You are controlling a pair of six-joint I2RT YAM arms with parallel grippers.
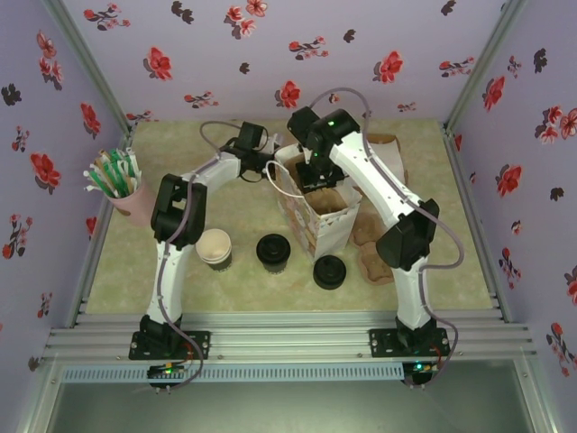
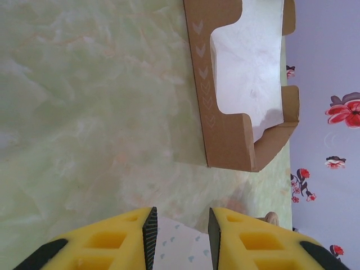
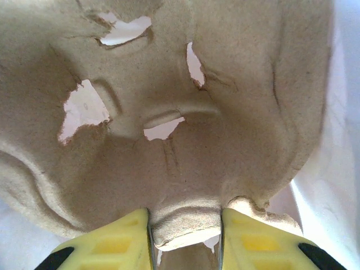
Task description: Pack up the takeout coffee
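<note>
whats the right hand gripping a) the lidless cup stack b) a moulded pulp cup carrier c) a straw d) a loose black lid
b: in the right wrist view the right hand has its fingers closed on the edge of the moulded pulp cup carrier.

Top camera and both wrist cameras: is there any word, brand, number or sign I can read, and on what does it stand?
No readable words, brands or numbers anywhere.
cardboard box: a column of pale heart-like marks, no letters.
paper bag: small bluish printed shapes, no letters.
pulp cup carrier: plain, no print.
cup stack: too small to tell.
</note>
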